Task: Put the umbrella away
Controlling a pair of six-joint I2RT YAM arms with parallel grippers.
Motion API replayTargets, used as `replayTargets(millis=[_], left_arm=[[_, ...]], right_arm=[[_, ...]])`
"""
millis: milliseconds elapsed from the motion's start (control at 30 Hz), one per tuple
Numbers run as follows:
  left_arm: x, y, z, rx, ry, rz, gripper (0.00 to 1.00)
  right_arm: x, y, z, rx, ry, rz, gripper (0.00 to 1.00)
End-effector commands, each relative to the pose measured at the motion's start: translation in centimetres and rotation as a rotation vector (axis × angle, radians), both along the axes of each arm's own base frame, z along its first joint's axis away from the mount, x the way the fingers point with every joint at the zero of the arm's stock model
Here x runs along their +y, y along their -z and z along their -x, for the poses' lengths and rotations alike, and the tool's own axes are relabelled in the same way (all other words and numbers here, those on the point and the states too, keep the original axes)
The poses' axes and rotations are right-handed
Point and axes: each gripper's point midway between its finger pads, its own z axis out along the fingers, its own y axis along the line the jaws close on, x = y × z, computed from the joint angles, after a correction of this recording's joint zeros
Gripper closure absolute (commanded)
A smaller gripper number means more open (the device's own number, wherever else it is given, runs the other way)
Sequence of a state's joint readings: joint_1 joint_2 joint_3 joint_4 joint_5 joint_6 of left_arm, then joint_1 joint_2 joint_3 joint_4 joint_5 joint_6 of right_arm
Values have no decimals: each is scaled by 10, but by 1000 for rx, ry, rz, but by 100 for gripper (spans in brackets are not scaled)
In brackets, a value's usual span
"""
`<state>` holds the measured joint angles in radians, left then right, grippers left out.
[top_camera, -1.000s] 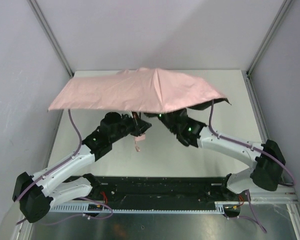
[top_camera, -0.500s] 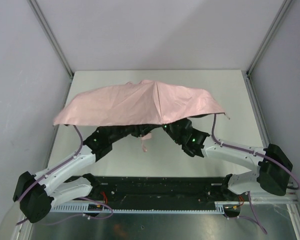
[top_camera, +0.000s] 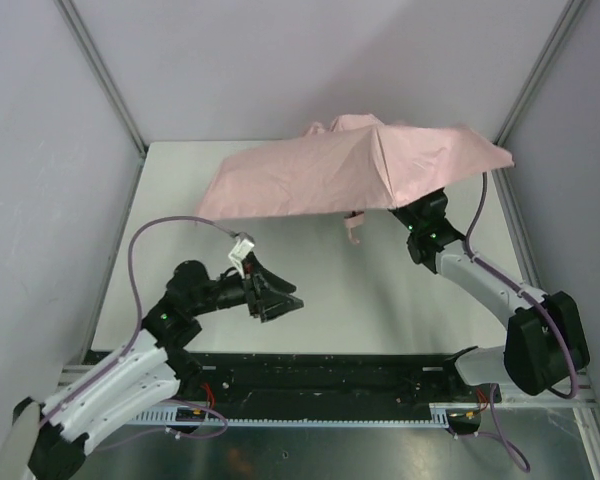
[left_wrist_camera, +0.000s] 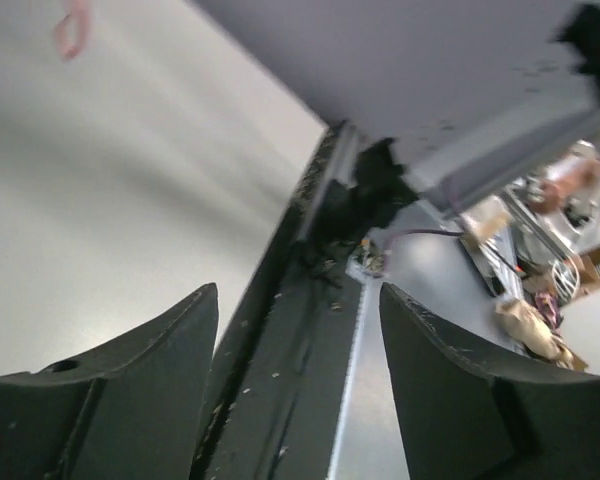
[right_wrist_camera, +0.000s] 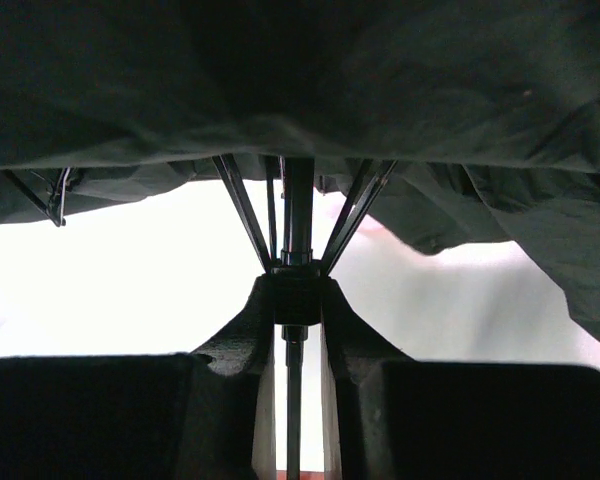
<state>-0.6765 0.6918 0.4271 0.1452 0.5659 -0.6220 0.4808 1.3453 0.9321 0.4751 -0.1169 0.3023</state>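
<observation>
The umbrella [top_camera: 360, 165] hangs open above the table [top_camera: 310, 270] with its pink canopy tilted. The right arm stretches up beneath the umbrella's right half, where the right gripper [right_wrist_camera: 298, 300] pinches the thin dark shaft [right_wrist_camera: 298, 215] just below the point where the ribs meet. The left arm is folded low, well apart from the umbrella on its near left side, and the left gripper [top_camera: 283, 300] points sideways with its jaws spread and nothing between them.
</observation>
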Motion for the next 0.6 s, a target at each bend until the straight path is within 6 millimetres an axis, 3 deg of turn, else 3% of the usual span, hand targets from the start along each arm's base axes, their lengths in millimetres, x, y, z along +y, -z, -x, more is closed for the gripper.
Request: replayTargets(millis=[0, 67, 133, 267, 400, 567], left_arm=[[13, -113, 60, -274, 227, 209, 28], [25, -163, 68, -366, 193, 249, 18], [39, -205, 57, -398, 53, 255, 9], [72, -248, 12, -317, -311, 243, 1], [69, -258, -16, -265, -395, 224, 1], [40, -235, -47, -222, -343, 125, 1]], right_arm=[[17, -60, 50, -362, -303, 115, 100], [15, -54, 66, -397, -352, 157, 100], [12, -49, 80, -407, -392, 186, 100], [7, -42, 102, -429, -463, 209, 100], [9, -40, 124, -433, -532, 180, 100], [14, -38, 144, -435, -584, 163, 100]])
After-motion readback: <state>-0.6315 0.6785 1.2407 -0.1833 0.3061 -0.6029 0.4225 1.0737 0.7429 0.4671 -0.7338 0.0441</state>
